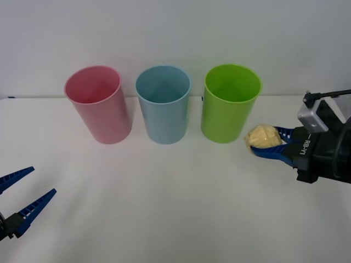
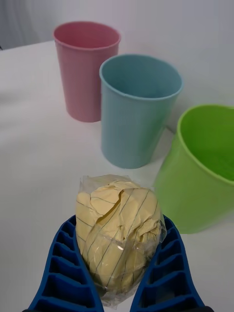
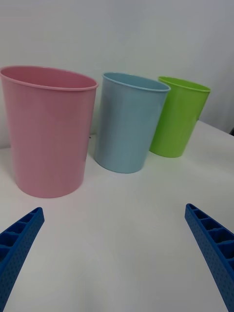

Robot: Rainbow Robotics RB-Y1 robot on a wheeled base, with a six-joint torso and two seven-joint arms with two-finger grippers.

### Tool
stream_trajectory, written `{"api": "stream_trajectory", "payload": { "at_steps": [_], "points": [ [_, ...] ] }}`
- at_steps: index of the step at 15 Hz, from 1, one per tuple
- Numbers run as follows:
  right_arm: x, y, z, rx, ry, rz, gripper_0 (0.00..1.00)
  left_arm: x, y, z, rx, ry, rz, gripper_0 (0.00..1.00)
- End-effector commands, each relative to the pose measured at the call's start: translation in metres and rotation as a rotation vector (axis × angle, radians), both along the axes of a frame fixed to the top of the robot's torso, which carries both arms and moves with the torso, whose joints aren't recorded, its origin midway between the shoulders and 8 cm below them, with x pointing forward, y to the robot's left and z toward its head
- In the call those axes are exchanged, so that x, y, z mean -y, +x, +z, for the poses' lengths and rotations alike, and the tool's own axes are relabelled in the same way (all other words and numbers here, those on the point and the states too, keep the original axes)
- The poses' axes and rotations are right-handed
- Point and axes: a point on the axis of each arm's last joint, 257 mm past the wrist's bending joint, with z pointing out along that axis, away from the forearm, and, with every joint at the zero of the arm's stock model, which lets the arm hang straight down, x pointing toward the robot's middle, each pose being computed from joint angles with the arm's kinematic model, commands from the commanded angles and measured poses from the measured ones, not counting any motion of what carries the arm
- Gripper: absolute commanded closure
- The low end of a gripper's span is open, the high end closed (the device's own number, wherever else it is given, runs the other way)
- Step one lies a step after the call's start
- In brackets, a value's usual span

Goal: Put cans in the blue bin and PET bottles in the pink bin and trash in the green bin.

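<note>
- Blue ribbed fingers of the right gripper (image 1: 267, 143) are clamped on the trash (image 1: 262, 136), a pale yellow crumpled ball of lined paper wrapped in clear film.
- Held at the fingertips, the trash sits just beside the green bin (image 1: 229, 103), well above the table off its front right.
- Left of the green bin stand the blue bin (image 1: 163, 104) and then the pink bin (image 1: 99, 103), all upright in a row on the white table (image 1: 164, 208).
- Well apart from them, the left gripper (image 1: 26, 190) hovers at the table's near left edge, fingers spread and holding nothing.
</note>
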Motion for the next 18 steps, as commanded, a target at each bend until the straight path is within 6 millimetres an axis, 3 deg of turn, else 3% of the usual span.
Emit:
{"api": "stream_trajectory", "payload": {
  "at_steps": [1,5,8,12,18],
  "points": [
    [0.01,0.007,0.023,0.052,0.051,-0.035,1.0,0.0,0.0,0.0,0.0,0.0,0.0,0.0],
    [0.016,0.024,0.054,0.076,0.071,-0.086,1.0,0.0,0.0,0.0,0.0,0.0,0.0,0.0],
    [0.008,0.042,0.074,0.082,0.088,-0.125,1.0,0.0,0.0,0.0,0.0,0.0,0.0,0.0],
    [-0.009,0.088,0.086,0.081,0.065,-0.156,1.0,0.0,0.0,0.0,0.0,0.0,0.0,0.0],
    [-0.034,0.168,0.084,0.003,-0.017,-0.213,1.0,0.0,0.0,0.0,0.0,0.0,0.0,0.0]
  ]
}}
